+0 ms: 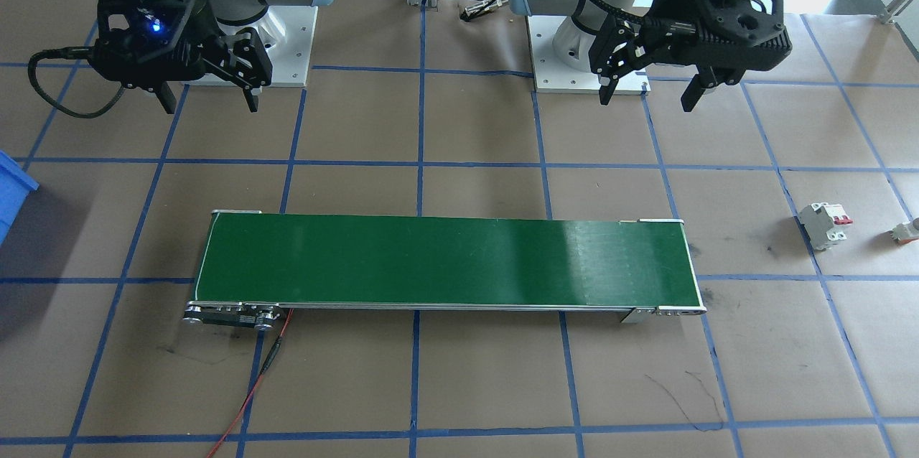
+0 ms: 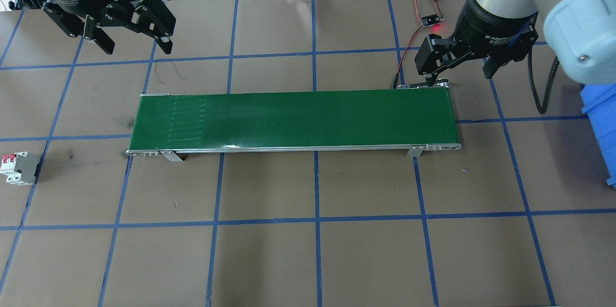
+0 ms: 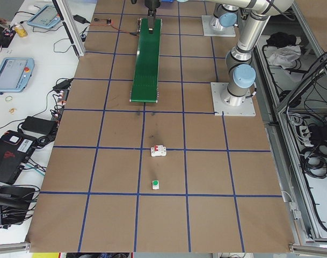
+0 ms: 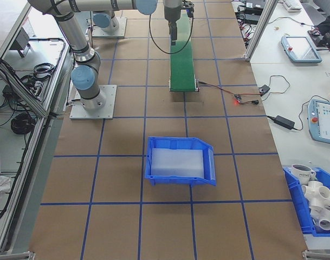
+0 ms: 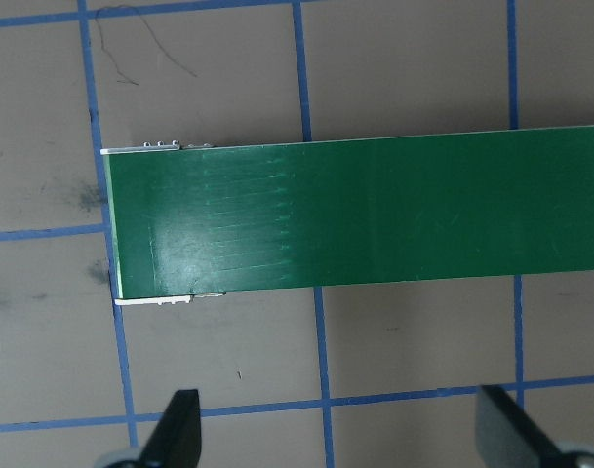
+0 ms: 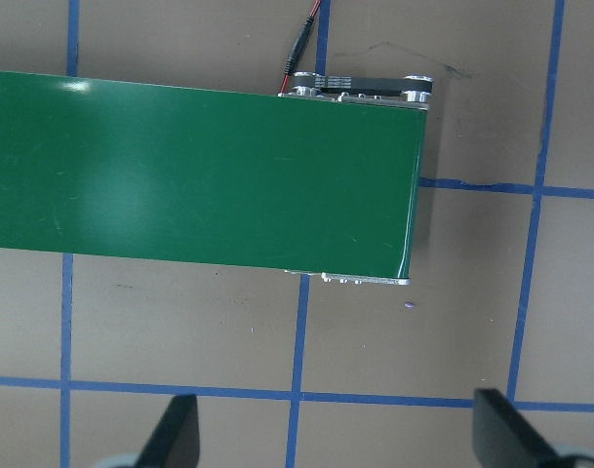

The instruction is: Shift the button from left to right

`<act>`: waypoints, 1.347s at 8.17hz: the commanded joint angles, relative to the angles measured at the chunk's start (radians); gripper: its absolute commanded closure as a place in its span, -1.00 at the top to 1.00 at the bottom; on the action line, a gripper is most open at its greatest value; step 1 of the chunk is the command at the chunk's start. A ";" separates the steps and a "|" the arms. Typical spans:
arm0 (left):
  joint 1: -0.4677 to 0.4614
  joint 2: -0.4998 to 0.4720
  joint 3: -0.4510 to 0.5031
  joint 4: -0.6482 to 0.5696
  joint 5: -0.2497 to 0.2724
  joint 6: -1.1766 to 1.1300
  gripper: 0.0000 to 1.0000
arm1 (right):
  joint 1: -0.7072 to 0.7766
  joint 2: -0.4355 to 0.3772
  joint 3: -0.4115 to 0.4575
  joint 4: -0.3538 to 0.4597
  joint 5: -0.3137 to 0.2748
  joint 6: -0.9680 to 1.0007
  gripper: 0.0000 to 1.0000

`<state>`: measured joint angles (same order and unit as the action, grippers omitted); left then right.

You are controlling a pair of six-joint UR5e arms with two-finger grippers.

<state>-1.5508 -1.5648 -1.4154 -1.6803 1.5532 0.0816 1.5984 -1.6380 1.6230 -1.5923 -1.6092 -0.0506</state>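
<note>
A: Standing near the lower middle of the exterior left frame, the button [image 3: 155,185] shows its green cap, just below the circuit breaker [image 3: 159,151], on the brown surface [image 3: 206,215].

B: And in the front-facing frame?

A: At the right edge, standing upright, right of the breaker [image 1: 823,224]. The left claw [image 1: 650,93] hangs in the upper right of that frame, well apart from the button, fingers spread wide, gripping nothing.

B: The right claw?

A: Upper left there [image 1: 210,100], also wide open and empty, far across the green conveyor belt [image 1: 445,260]. A blue bin [image 4: 181,161] sits mid-frame in the exterior right view.

B: Any writing?

A: "2F Adaptive" is legible on the right claw's body in the overhead frame; the rest is too small.
</note>
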 commanded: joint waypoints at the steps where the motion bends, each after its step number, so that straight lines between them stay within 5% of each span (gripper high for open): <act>1: 0.011 -0.003 0.000 0.005 -0.005 0.059 1.00 | 0.000 0.000 0.000 0.000 0.000 0.000 1.00; 4: 0.085 -0.012 0.007 0.002 0.010 0.290 1.00 | 0.000 0.000 0.000 0.000 0.009 0.000 1.00; 6: 0.239 0.000 0.009 -0.022 0.115 0.515 1.00 | 0.000 0.001 0.000 0.000 0.006 0.000 1.00; 11: 0.749 -0.038 0.010 -0.012 0.116 1.281 1.00 | 0.000 0.000 0.000 0.000 0.005 0.000 1.00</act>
<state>-1.0102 -1.5661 -1.4059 -1.7127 1.6686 1.0715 1.5984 -1.6378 1.6230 -1.5923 -1.6051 -0.0506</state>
